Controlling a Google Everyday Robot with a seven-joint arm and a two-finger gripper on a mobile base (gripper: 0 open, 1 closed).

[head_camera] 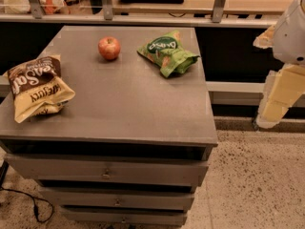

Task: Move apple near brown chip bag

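A small red apple (pixel 109 47) with yellowish patches stands on the grey table top (pixel 124 104), at the back near the middle. The brown chip bag (pixel 37 86), dark brown above with white lettering and tan-yellow below, lies at the table's left edge, well apart from the apple. My gripper (pixel 277 101) hangs with the white arm at the right edge of the view, off the table's right side and far from both the apple and the brown bag. It holds nothing that I can see.
A green chip bag (pixel 167 53) with a dark oval logo lies at the back right of the table, right of the apple. The table has drawers (pixel 107 173) below. A counter with railing posts (pixel 157 6) runs behind. A cable (pixel 33 206) lies on the floor at left.
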